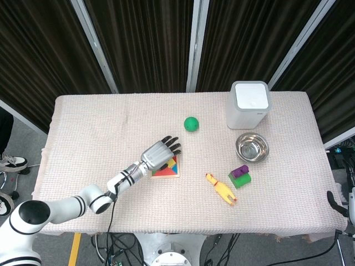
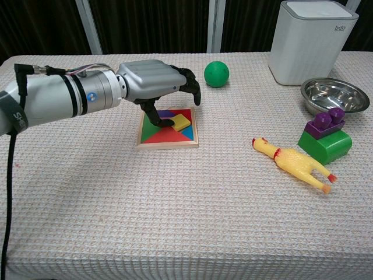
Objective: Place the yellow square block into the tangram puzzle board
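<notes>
Even, bright light falls from overhead onto the pale tablecloth [image 1: 111,122], and both views are sharp. Shadows are soft and short: a faint one under the left hand [image 2: 156,81], another beside the rubber chicken [image 2: 294,164]. The steel bowl [image 2: 334,95] shows mild glare. The curtains [image 1: 144,39] behind stay dark.

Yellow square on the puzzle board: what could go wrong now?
The yellow square block lies on the tangram puzzle board, but whether it sits fully in its slot is unclear. The left hand hangs just above with its thumb touching the block, so moving away could drag the block out or shift the board.
</notes>
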Robot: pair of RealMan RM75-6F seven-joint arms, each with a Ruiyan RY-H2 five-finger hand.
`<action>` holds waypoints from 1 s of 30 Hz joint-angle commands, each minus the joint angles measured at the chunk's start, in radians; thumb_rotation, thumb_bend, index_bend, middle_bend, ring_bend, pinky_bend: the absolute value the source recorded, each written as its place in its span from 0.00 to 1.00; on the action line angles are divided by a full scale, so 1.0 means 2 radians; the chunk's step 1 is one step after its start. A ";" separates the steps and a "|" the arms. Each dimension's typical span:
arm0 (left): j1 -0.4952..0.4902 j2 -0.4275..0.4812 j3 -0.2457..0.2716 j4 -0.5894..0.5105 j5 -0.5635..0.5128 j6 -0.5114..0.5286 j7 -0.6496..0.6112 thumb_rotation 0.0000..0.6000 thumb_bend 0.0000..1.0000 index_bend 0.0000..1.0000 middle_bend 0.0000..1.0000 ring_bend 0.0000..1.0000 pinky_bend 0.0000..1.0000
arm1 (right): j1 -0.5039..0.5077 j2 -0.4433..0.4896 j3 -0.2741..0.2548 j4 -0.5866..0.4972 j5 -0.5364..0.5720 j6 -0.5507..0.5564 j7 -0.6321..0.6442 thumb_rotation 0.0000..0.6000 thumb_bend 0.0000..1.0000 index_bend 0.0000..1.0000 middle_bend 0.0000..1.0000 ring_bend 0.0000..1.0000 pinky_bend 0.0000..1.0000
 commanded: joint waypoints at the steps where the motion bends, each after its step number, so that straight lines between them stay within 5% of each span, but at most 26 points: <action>1: 0.000 0.002 -0.002 -0.005 -0.004 0.000 0.000 1.00 0.30 0.24 0.15 0.02 0.12 | 0.000 0.000 0.000 0.000 0.000 -0.001 -0.001 1.00 0.24 0.00 0.00 0.00 0.00; 15: -0.008 -0.008 -0.026 -0.011 -0.038 -0.009 0.007 1.00 0.14 0.22 0.15 0.02 0.12 | 0.001 -0.003 0.000 0.006 0.004 -0.007 0.005 1.00 0.24 0.00 0.00 0.00 0.00; 30: -0.021 -0.017 -0.036 -0.006 -0.063 -0.022 0.026 1.00 0.11 0.22 0.15 0.02 0.12 | -0.002 -0.005 0.000 0.014 0.005 -0.007 0.013 1.00 0.24 0.00 0.00 0.00 0.00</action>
